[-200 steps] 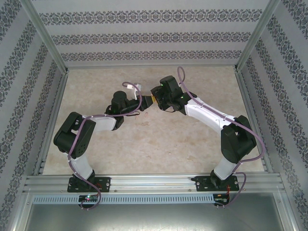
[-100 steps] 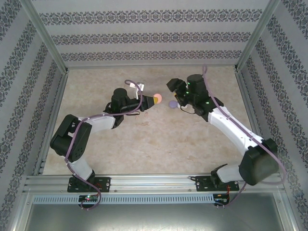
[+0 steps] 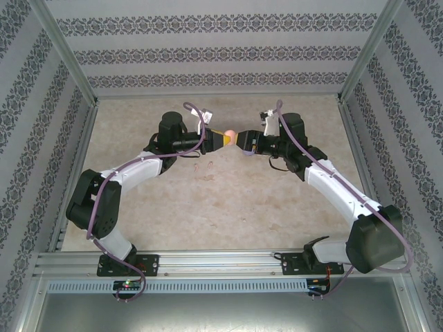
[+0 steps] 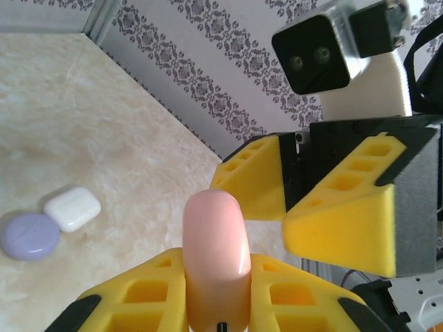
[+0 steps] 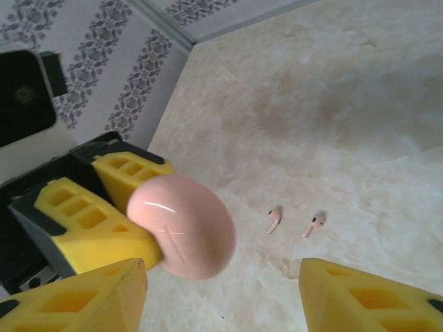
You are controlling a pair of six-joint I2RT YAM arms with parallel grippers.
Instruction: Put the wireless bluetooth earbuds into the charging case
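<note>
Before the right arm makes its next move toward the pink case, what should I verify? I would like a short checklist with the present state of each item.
1. The left gripper holds the pink case firmly: ok, the jaws are shut on it.
2. The right gripper is open: ok.
3. The right gripper faces the case: ok, though its fingers are not touching it.
4. The case lid is open for loading: not ok, it looks closed.
5. The pink earbuds are located: ok, two lie apart on the table.
6. The purple case and white case are out of the way: ok, they lie side by side on the table.
</note>
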